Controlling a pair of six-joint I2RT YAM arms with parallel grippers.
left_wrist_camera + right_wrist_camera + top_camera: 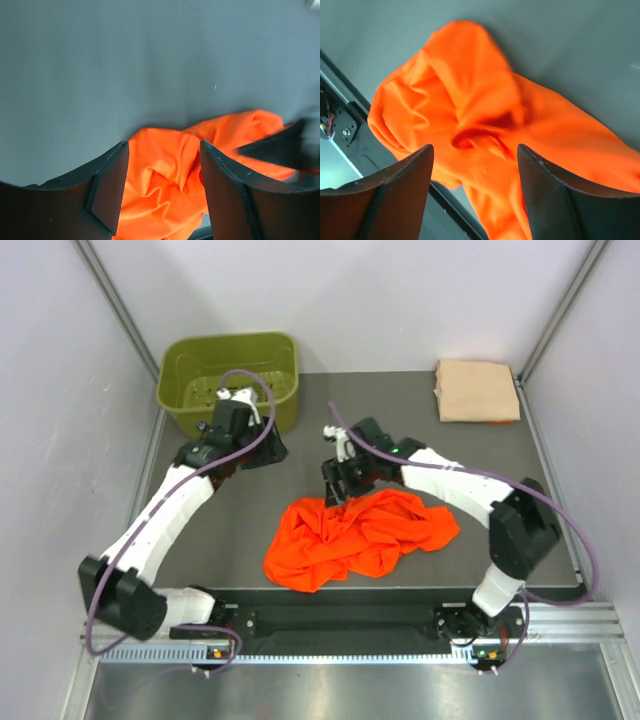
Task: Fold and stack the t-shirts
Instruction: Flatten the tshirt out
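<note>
1. Orange shirt (pixel 360 538): crumpled heap on the table (pixel 300 430), lower centre of the top view, near the front edge. Not yet folded.
2. Peach shirt (pixel 477 390): seen folded flat, upper right corner, well apart from the orange one.
3. Left fingers (pixel 102 185): spread apart, nothing held. They are positioned just below the basket (pixel 225 345), with the heap ahead but not touched.
4. Right fingers (pixel 400 190): spread apart, nothing held, hung just over the heap's upper-left edge.
5. Handling, as judged: light, limp cloth that sags and bunches, not fragile. It is best pinched at a hem or shoulder corner, one corner per arm, and pulled flat first.
6. Count: two shirts, one basket.
</note>
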